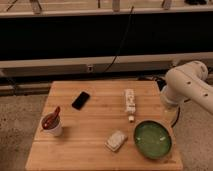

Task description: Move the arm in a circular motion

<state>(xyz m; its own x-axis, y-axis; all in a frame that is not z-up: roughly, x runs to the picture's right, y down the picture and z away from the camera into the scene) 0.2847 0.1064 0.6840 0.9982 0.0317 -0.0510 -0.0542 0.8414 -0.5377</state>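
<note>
My glossy white tube arm (187,82) sits at 3 o'clock; can't tell the gripper's state. Wide circle cd clip round green bowl (153,140) at 5.

Robot lab, wood tbl (92,134), white arm (186,82)

wooden table (90,131) in shot, plank top. black phone (81,100) lying flat, back-left of centre. over by the left edge, a white cup (53,128) with something reddish-brown sticking out of it. long white pack (130,100) toward the back right, a tiny pale bit (131,118) just in front of it. green bowl (152,139) at the front right corner, pale block (116,141) just left of it. can't tell the gripper's state
</note>
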